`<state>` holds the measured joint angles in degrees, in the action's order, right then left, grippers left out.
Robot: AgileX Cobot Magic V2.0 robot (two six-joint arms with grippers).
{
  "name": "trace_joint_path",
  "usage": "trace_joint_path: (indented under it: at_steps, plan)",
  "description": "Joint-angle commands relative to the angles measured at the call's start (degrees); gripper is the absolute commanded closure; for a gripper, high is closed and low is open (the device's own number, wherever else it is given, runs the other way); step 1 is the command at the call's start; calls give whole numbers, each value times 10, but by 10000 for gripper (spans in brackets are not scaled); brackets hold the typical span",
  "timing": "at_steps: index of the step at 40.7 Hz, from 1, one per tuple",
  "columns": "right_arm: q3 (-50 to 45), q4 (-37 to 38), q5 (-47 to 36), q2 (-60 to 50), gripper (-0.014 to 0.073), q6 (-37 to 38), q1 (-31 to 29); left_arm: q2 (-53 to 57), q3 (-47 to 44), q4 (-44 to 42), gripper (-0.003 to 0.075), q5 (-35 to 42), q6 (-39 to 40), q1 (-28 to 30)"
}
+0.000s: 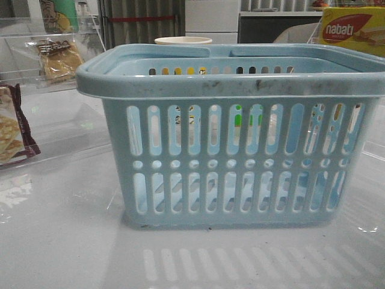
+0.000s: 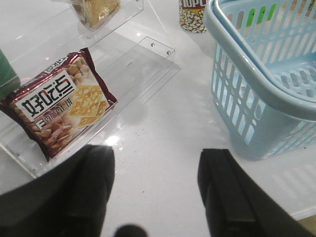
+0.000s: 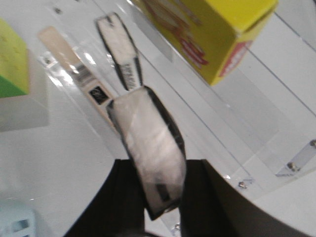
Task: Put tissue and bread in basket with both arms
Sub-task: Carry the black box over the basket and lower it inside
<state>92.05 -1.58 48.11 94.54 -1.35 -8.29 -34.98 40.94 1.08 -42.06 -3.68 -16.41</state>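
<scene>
The tissue packet (image 3: 150, 148) is clamped in the right gripper (image 3: 158, 197), off right of the basket (image 1: 228, 81); it should be carried over the rim before release. The left gripper (image 2: 155, 185) is spread, empty; the bread (image 1: 58, 57) waits far left on the acrylic shelf (image 1: 66, 84)

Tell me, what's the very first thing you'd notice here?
The big light-blue basket fills the middle of the front view. At the right, the right gripper is shut on a white tissue pack, while a bright yellow box sits on the shelf beyond it.
</scene>
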Motion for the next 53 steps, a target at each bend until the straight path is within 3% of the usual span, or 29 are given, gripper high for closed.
trace_joint_path:
  at_steps: [1, 14, 23, 35, 39, 46, 53]
  plan:
    - [21, -7, -17, -73, 396, -4, 35, -4, 16, 6, 288, 43, 6, -4]
    - [7, -16, 40, -138, 396, -4, 185, -4, 16, 6, 288, 43, 6, -4]
    - [-51, -16, 24, -133, 396, -4, 287, -4, 16, 6, 288, 43, 6, -4]
    - [-128, -17, -9, -85, 390, -4, 314, -4, 16, 6, 288, 43, 6, -4]
    - [-129, -17, -13, -57, 305, -4, 314, -4, 16, 6, 288, 43, 6, -4]
    - [-129, -17, -38, -24, 46, -4, 314, -4, 16, 6, 288, 43, 6, -4]
    - [-128, -17, -56, -29, 22, -4, 314, -4, 16, 6, 288, 43, 6, -4]
